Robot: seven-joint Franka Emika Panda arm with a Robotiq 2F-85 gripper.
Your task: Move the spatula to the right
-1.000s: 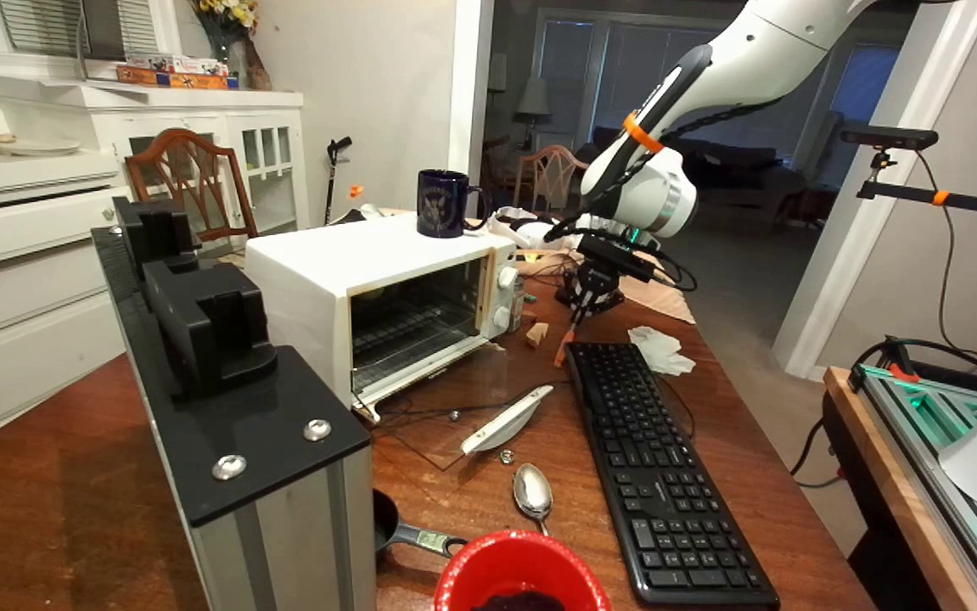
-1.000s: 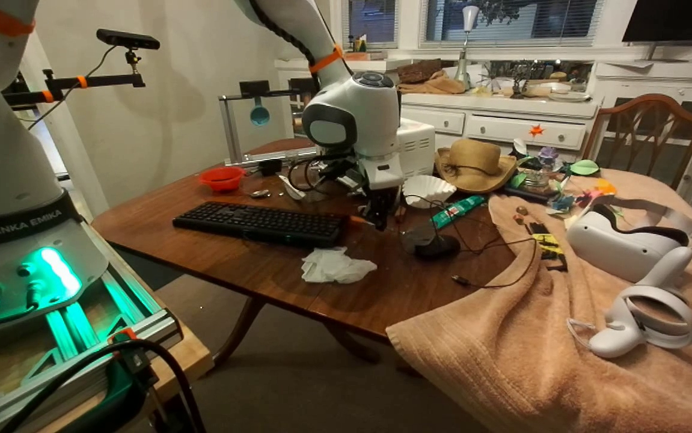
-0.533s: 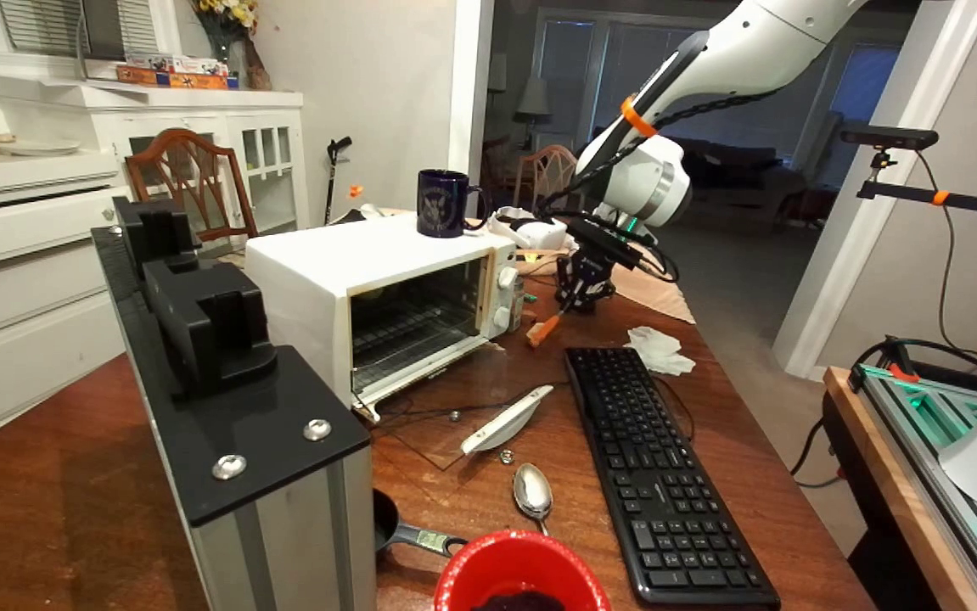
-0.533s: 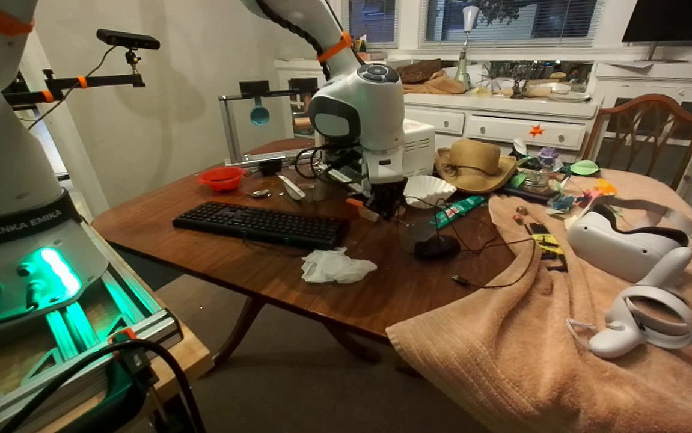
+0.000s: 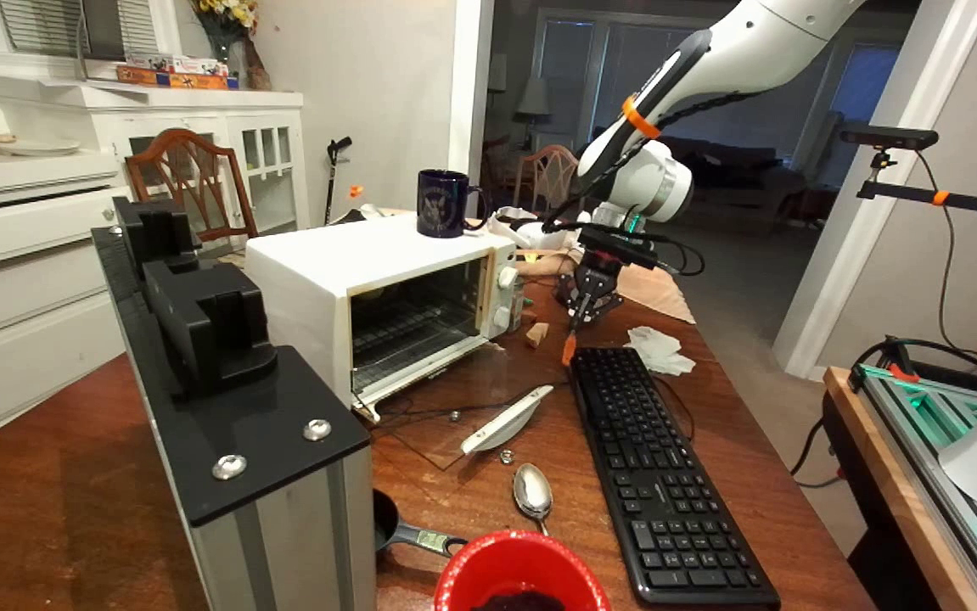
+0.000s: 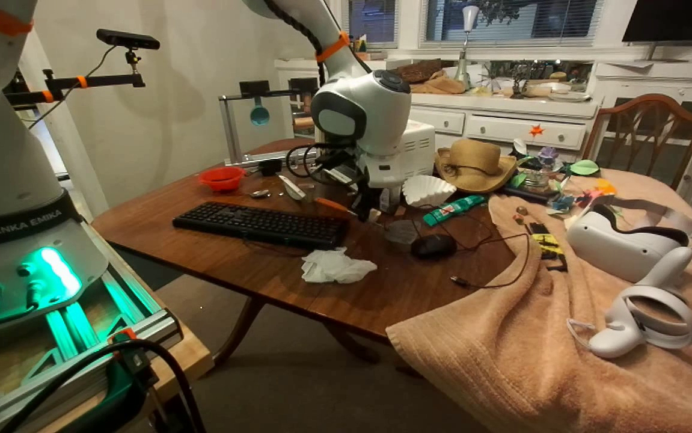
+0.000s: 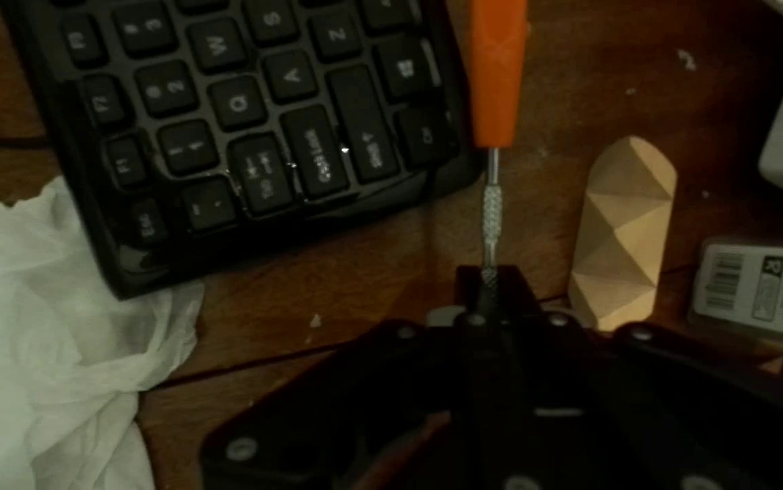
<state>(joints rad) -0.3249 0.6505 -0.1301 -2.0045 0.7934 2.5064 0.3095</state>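
Note:
The spatula has an orange end (image 7: 498, 75) and a thin, textured metal shaft (image 7: 492, 211). My gripper (image 7: 490, 289) is shut on the shaft's near end, and the orange end points away from it. In the wrist view the orange end lies just beside the keyboard's corner. In both exterior views the orange end sticks out from the black gripper: one point is on the orange end (image 5: 569, 350), another on the orange end (image 6: 335, 205). The gripper (image 5: 580, 316) holds it low over the table by the keyboard's end. Whether the spatula touches the table I cannot tell.
A black keyboard (image 5: 658, 467) lies alongside. A white tissue (image 6: 338, 266), a tan folded-paper piece (image 7: 622, 238) and a labelled box (image 7: 765, 289) are near the gripper. A white toaster oven (image 5: 386, 314), a black mouse (image 6: 434, 246) and a green tube (image 6: 454, 210) are close by.
The gripper stays shut on the spatula. The orange end swung toward the toaster oven half a second ago and now is back by the keyboard's corner, with the wrist turned.

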